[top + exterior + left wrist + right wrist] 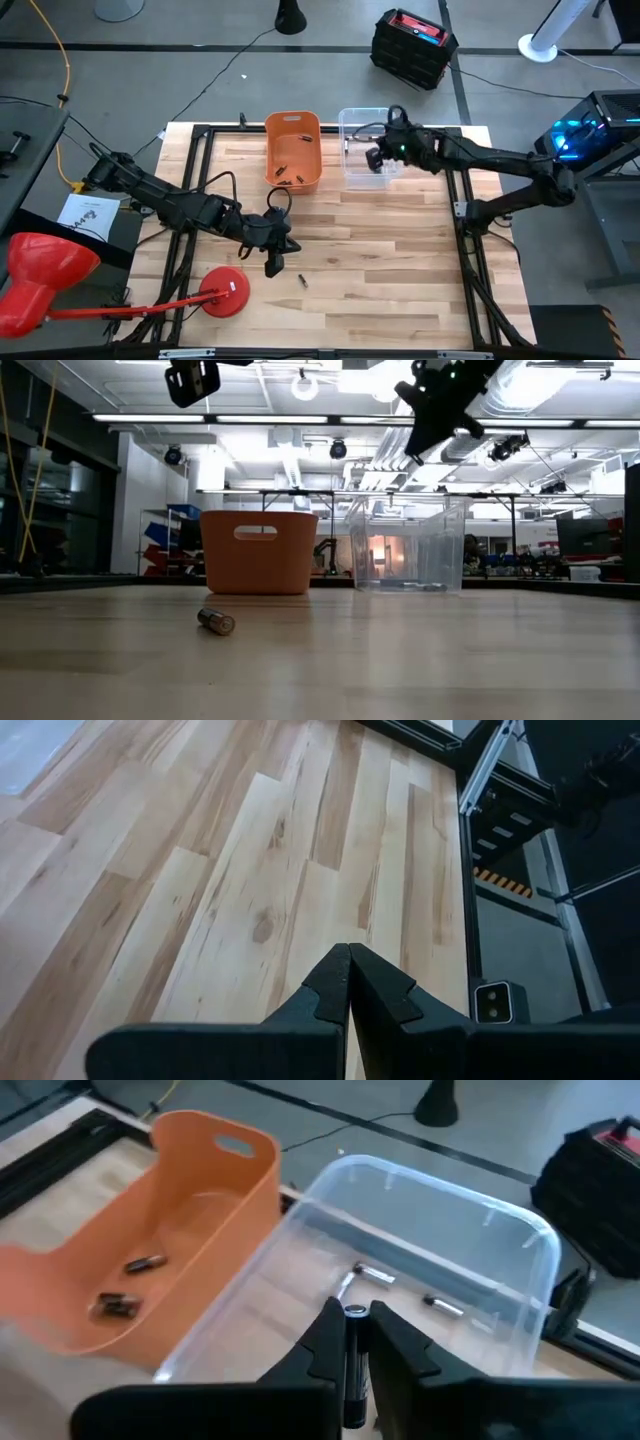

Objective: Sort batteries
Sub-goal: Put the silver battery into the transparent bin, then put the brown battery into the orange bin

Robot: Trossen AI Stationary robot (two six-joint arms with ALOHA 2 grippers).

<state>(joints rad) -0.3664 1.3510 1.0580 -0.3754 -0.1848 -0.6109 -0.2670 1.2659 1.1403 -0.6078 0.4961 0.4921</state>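
The light wooden plank table (400, 250) has a black metal frame along its edges, and most of its surface in the lower and right part of the high view is bare. Two containers stand side by side near the upper edge of the table: an orange plastic bin (293, 150) with handle cut-outs, and to the right of it a clear plastic bin (365, 148).

The right gripper (353, 1342) hangs above the clear bin, near its front wall. Its two dark fingers are closed tightly on a slim silvery-dark battery (354, 1365), which stands upright between them. The left gripper (348, 982) is over the middle of the table, left of centre and raised off the wood; its fingers are pressed fully together and hold nothing.

One loose small dark battery (302, 280) lies on the table in the lower centre, just to the right of the left gripper, well apart from both bins.

In the orange bin lie a few dark and coppery cells (146, 1263). In the clear bin lie at least three silvery cells (441, 1306) close to the far wall.

The exact number of cells in the orange bin is hard to make out. In the low view the orange bin's walls hide its contents.
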